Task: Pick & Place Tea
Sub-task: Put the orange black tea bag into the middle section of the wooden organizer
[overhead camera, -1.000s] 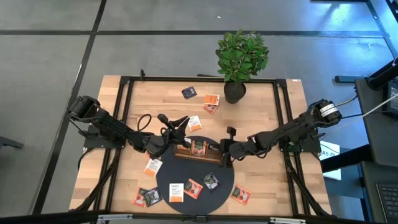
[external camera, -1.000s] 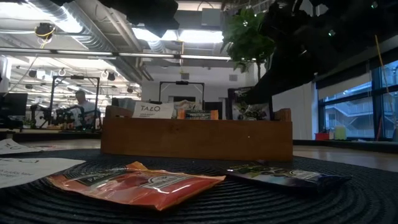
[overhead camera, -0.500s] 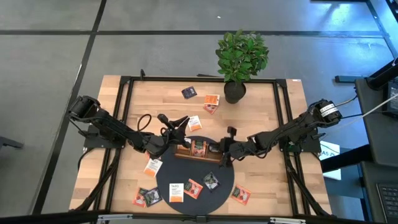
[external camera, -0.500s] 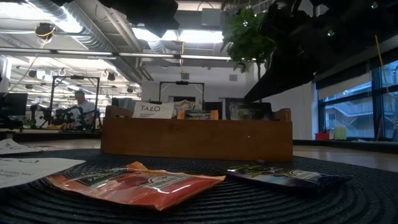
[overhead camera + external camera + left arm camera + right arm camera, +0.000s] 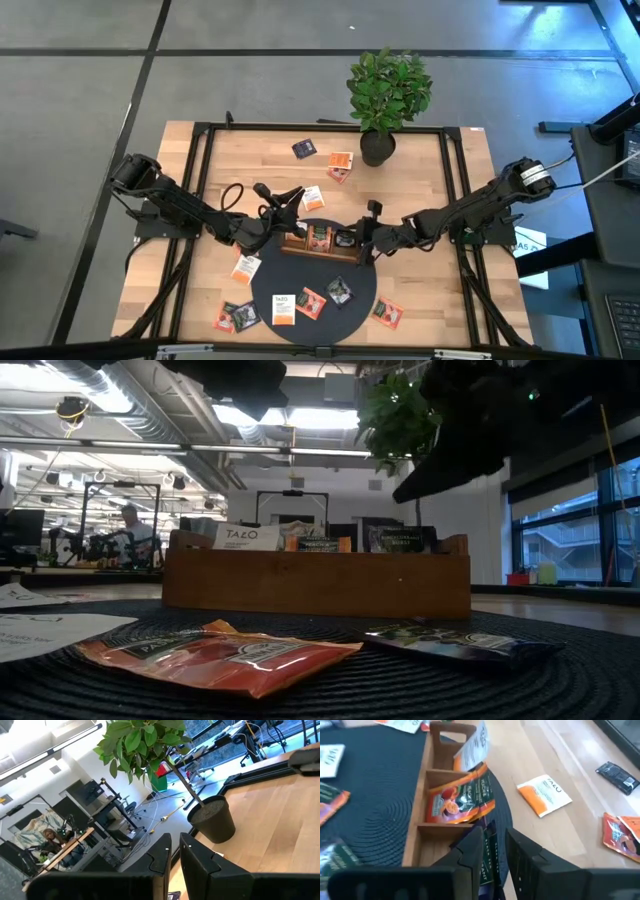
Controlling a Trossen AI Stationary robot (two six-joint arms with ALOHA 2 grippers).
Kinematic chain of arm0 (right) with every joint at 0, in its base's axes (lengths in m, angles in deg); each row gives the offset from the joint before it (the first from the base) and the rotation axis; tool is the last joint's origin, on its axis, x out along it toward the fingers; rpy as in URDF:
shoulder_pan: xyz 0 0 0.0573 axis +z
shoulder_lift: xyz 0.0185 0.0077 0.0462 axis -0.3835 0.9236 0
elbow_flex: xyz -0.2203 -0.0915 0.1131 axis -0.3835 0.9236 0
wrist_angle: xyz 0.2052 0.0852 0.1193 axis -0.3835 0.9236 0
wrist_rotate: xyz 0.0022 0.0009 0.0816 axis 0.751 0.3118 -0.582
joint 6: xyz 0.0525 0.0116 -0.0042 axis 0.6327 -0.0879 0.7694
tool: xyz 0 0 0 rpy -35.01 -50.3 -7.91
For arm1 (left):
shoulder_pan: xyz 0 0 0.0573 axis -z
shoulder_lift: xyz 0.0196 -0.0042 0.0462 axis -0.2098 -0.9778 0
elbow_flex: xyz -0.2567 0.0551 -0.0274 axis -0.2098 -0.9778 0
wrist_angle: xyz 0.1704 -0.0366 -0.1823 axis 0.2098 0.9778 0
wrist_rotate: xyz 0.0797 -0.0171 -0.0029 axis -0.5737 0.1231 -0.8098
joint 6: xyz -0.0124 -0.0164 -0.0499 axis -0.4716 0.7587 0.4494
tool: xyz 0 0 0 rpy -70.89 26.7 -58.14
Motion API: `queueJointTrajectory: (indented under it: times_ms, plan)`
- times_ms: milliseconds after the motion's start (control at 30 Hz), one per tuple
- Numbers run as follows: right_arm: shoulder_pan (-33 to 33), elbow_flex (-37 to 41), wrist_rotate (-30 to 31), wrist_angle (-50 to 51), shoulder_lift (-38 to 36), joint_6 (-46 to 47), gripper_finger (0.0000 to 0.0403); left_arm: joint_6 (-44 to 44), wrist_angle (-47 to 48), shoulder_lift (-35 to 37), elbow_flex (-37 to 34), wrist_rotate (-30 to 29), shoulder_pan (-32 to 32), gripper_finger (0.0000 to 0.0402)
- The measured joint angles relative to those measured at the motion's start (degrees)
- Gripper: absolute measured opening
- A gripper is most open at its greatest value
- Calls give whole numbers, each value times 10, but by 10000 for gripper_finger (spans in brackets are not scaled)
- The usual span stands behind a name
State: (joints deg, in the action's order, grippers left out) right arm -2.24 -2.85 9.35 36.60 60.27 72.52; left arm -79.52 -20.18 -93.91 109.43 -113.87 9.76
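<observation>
Right pincer [image 5: 492, 855] — fingers parted — above dark sachet [image 5: 487, 851] in tray [image 5: 415, 827].

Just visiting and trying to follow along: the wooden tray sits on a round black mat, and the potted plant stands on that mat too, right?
Not quite. The wooden tray does sit on the round black mat, but the potted plant stands off it, on the bare wooden table near the far edge. The high view shows this.
</observation>
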Motion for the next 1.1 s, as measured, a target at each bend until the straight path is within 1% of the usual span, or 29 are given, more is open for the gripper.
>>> queueJointTrajectory:
  times_ms: [67, 133, 267, 333, 367, 433, 533, 600, 700, 833, 933, 1100]
  plan:
    - [4, 0, -36, 11, -14, 3, 85, 0, 0, 0, 0, 0, 0, 34]
    - [11, 0, -104, 30, -23, 14, 85, 0, 0, 0, 0, 1, 0, 34]
    - [30, 0, -266, 53, -22, 62, 85, 0, 0, 0, 0, 14, 0, 34]
    - [45, 0, -319, 61, -17, 100, 85, 1, 0, 0, 0, 22, 0, 33]
    - [54, 0, -335, 71, -16, 113, 85, 5, 0, 0, 0, 29, 0, 33]
    - [74, 0, -342, 74, -16, 123, 85, 16, 4, 0, 0, 44, 0, 33]
    - [104, 0, -321, 82, -14, 102, 85, 18, 10, 0, 0, 60, 0, 33]
    - [123, 0, -318, 76, -8, 88, 85, 13, 14, 0, 0, 67, 0, 33]
    - [145, 0, -319, 81, -5, 111, 85, 9, 14, 0, 0, 72, 0, 33]
    - [155, 0, -289, 73, -3, 166, 85, 15, 13, 0, 0, 77, 0, 33]
    - [155, 0, -288, 79, -3, 164, 85, 15, 13, 0, 0, 78, 0, 33]
    - [160, 0, -298, 74, -3, 134, 86, 15, 13, 0, 0, 82, 0, 33]
